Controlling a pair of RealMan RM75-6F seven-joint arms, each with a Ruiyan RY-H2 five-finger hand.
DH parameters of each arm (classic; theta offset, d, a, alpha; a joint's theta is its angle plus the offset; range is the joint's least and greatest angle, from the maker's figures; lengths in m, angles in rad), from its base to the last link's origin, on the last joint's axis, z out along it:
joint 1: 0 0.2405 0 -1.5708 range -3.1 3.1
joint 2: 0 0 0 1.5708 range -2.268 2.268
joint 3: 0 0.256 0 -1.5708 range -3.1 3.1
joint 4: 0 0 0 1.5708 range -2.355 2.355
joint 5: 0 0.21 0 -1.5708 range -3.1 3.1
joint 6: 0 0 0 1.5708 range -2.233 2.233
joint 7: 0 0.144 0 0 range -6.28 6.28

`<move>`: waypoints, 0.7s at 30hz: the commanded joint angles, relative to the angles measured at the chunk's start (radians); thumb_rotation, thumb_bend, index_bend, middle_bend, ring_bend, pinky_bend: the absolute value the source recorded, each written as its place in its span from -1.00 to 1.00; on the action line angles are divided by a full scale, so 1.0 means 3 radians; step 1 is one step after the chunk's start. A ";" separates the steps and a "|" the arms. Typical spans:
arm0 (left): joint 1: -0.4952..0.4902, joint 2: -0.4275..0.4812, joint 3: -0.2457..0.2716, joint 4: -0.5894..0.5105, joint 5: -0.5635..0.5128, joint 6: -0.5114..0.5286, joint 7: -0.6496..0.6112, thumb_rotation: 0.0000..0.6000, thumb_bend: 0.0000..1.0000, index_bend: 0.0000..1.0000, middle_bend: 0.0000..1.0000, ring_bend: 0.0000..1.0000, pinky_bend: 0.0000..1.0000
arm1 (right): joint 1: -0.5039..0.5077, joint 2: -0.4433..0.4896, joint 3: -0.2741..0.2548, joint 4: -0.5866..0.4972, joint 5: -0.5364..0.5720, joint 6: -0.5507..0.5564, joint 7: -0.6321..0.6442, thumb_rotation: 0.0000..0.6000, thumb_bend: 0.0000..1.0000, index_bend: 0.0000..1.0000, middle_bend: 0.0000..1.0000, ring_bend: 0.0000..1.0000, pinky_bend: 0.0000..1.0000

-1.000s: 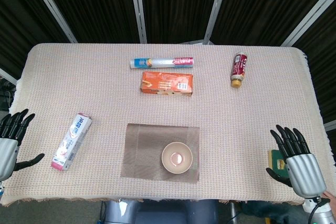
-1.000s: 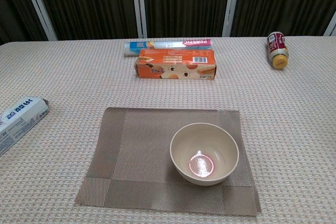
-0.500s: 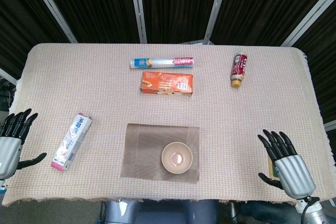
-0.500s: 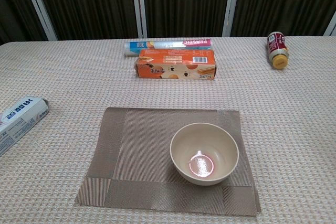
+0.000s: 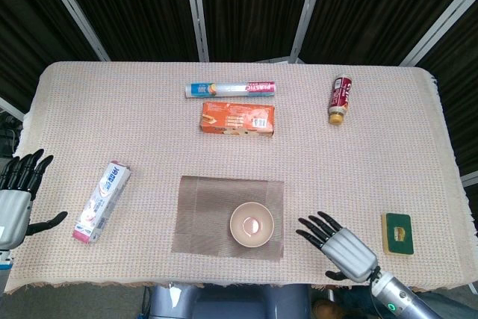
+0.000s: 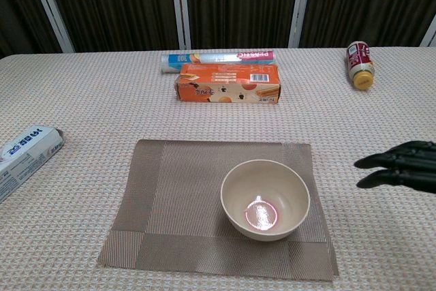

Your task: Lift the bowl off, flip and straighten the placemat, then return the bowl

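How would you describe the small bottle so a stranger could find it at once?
Look to the far right corner of the cloth-covered table. The bottle lies on its side there, alone: red label, yellowish cap, and round, unlike the flat boxes nearer the middle.

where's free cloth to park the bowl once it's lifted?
Free: between placemat and toothpaste box; the strip between placemat and orange box. Right of the bowl is taken by the right hand; sponge beyond.

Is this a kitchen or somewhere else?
Probably a robot test room, not a kitchen: a cloth-covered table with dark curtains behind it, household things laid out like the bowl on a placemat, and robot hands.
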 commanded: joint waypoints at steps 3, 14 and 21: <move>-0.0002 -0.0061 -0.0029 0.0035 -0.0064 0.0010 0.0083 1.00 -1.00 -1.00 -1.00 -1.00 -1.00 | 0.0188 -0.0286 0.0170 -0.0013 0.0041 -0.0257 -0.0414 1.00 -1.00 -0.79 -1.00 -1.00 -1.00; 0.0017 -0.0057 -0.0046 0.0041 -0.0074 0.0060 0.0060 1.00 -1.00 -1.00 -1.00 -1.00 -1.00 | 0.0375 -0.0676 0.0383 -0.0051 0.0288 -0.0575 -0.1035 1.00 -0.86 -0.74 -1.00 -1.00 -1.00; 0.0013 -0.0043 -0.0041 0.0040 -0.0075 0.0044 0.0035 1.00 -1.00 -1.00 -1.00 -1.00 -1.00 | 0.0457 -0.0904 0.0409 0.0077 0.0438 -0.0849 -0.1554 1.00 -0.57 -0.54 -1.00 -1.00 -1.00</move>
